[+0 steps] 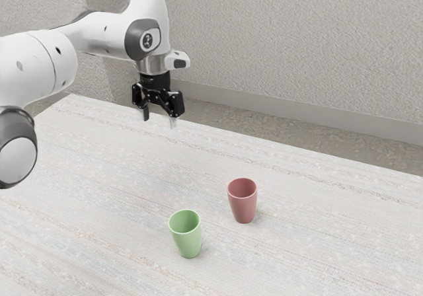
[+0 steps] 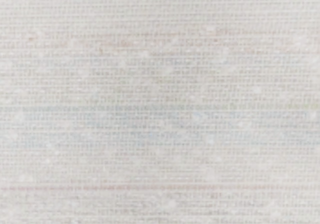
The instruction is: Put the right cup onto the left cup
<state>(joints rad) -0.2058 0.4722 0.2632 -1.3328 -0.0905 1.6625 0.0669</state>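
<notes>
Exterior view: the gripper [image 1: 159, 119]'s two fingers stand wide apart with nothing gripped, raised above the pale striped tabletop [image 1: 99, 170]. Lower than the fingers and well apart from them, toward the exterior view's right, the green cup [image 1: 189, 240] and red cup [image 1: 244, 208] stand upright near each other.

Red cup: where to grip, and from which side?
I'd grip the red cup by opposite outer walls just below the rim, coming from above. It stands upright, mouth up, and narrows toward its base; gripping high should leave that base free for stacking.
</notes>
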